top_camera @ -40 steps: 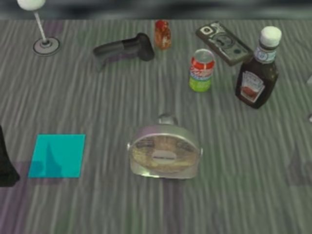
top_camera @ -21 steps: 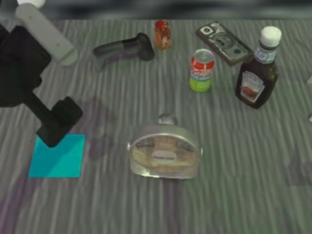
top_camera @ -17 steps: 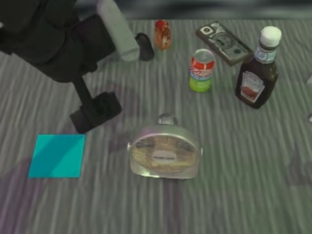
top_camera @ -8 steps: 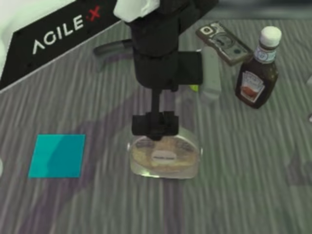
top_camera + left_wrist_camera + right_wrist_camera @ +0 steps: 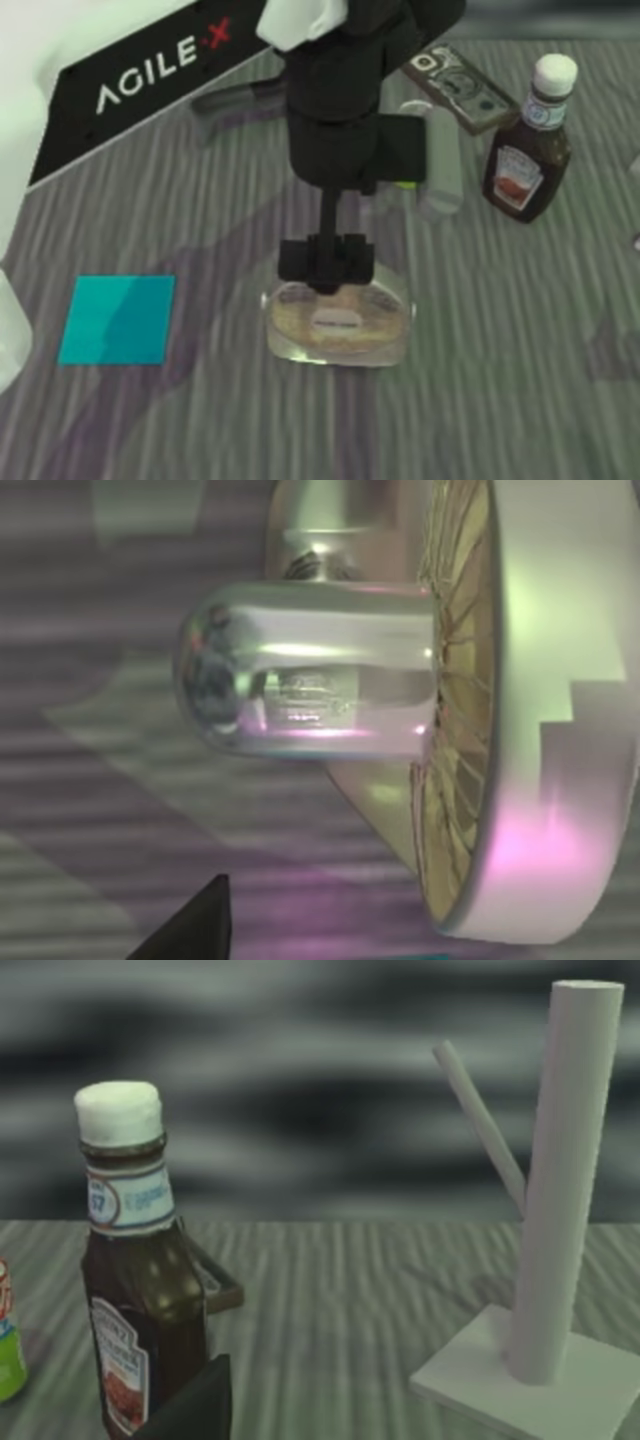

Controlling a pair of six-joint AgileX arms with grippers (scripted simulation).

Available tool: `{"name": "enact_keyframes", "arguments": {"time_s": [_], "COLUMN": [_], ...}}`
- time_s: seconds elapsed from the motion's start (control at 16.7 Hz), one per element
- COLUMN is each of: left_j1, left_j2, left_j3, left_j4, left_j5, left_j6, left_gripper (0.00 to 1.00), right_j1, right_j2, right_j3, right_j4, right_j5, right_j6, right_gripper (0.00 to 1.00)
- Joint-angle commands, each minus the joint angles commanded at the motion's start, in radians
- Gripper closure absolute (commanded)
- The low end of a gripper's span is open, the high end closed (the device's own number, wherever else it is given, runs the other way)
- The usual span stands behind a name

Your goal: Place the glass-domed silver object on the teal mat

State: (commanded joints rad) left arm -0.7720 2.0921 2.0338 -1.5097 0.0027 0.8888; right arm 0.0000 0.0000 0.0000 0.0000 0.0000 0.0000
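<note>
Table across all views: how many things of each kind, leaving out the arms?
Teal mat: 1
Glass-domed silver object: 1
Sauce bottle: 1
Soda can: 1
Flat grey patterned device: 1
Dark handheld tool, partly under the arm: 1
White stand: 1
Total: 7

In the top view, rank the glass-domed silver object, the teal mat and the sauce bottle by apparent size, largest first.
1. Glass-domed silver object, though the left end effector hides its top.
2. Teal mat.
3. Sauce bottle, close to the mat; it stands taller, nearer the camera, so this order is unsure.
</note>
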Motion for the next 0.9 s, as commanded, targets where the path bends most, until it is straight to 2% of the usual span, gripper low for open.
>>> {"name": "enact_keyframes", "arguments": {"time_s": [0.42,0.72,0.9], "left_j1": [-0.002,-0.002,-0.002], "left_j2": [-0.015,-0.016,-0.016], "left_j3": [-0.203,-0.22,-0.22], "left_j4": [0.185,0.202,0.202], "left_j5": [0.0,0.0,0.0], "left_j6": [0.002,0.002,0.002], "left_gripper": [0.0,0.0,0.23], "right_j1": [0.0,0.0,0.0], "right_j2": [0.0,0.0,0.0], "right_j3": [0.0,0.0,0.0], "right_j4": [0.0,0.0,0.0], "right_j5": [0.0,0.0,0.0], "right_j6": [0.0,0.0,0.0], "right_gripper": [0.0,0.0,0.0]}}
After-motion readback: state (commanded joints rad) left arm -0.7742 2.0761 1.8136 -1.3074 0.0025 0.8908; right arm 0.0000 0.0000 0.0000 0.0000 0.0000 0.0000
